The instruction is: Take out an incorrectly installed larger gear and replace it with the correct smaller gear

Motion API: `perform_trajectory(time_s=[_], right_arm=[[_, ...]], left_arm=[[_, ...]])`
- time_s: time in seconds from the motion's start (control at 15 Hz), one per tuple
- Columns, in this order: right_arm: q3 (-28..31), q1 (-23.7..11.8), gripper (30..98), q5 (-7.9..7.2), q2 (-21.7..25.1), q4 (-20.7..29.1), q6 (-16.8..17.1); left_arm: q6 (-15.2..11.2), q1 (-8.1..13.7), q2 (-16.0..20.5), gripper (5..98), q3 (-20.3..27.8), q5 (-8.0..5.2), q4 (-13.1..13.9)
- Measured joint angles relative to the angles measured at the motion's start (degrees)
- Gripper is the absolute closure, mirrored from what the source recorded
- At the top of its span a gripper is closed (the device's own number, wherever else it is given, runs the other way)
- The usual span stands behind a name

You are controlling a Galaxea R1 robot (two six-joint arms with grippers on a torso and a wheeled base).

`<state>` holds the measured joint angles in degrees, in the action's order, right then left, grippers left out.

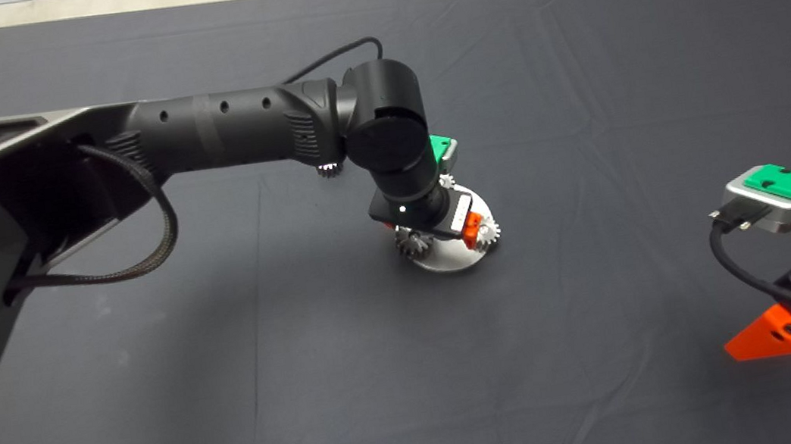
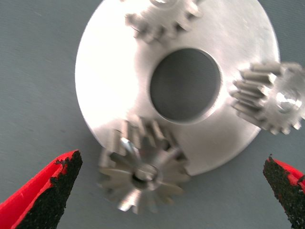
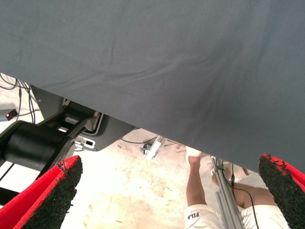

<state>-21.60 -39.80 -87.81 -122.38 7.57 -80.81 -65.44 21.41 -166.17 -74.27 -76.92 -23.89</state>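
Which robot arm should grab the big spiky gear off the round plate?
The left. The left gripper hangs open right above the larger gear on the round plate. The right gripper waits open at the mat's edge, far away.

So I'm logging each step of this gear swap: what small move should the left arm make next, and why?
Probably lower the left gripper straight down around the larger gear. Its jaws are open and above the gear, which sits on the round metal plate beside two smaller-toothed gears. The spare smaller gear waits on the mat; the right gripper is parked at the mat's edge.
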Motion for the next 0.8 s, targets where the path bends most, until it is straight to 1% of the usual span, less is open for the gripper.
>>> perform_trajectory(time_s=[0.2,0.33,0.53,0.8], right_arm=[[0.00,0.00,30.9,0.10,0.22,0.00,0.00],[0.00,0.00,30.9,0.08,1.22,0.00,0.00],[0.00,-0.02,30.9,0.05,1.88,0.00,0.00],[0.00,-0.04,30.9,0.04,2.12,0.00,0.00]], left_arm=[[-0.02,0.00,0.14,5.5,-0.01,-0.02,-0.39],[-0.02,0.00,0.14,5.5,-0.01,-0.02,-0.46],[-0.04,0.00,0.13,5.5,0.15,-0.15,-1.46],[-0.05,-0.02,0.47,5.5,0.29,-0.34,-1.65]])
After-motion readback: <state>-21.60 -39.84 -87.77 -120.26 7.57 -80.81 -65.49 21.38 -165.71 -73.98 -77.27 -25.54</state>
